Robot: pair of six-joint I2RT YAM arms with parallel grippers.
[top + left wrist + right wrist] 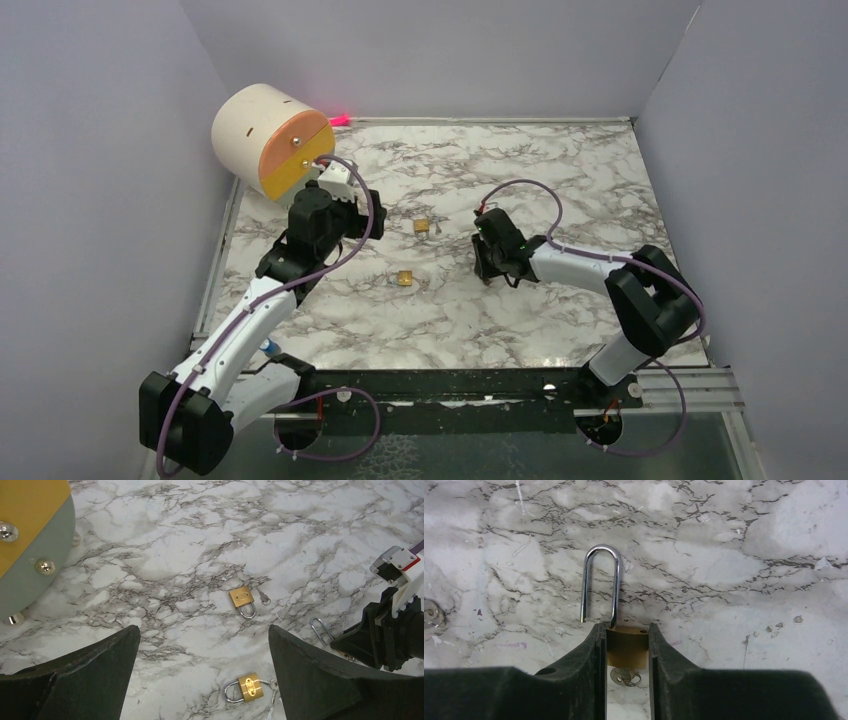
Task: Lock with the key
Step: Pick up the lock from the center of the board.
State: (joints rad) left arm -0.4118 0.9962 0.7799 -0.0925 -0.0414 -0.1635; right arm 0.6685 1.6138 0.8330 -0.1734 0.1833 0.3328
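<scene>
r gripper (626, 630) sat low centre in its wrist view, fingers clamped on the brass padlock (626, 649). its shackle (600, 580) stood open toward the top of the frame, w/ the key (624, 676) in its base. l gripper (204, 630) fingers were wide apart above the marble table (310, 525), two other padlocks (241, 597) lying below.

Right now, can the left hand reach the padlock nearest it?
Probably yes. The left hand is open, the near padlock lies on bare table in line with the gap between its fingers, and nothing covers it. The right hand, gripping a third padlock, sits off to the side.
</scene>
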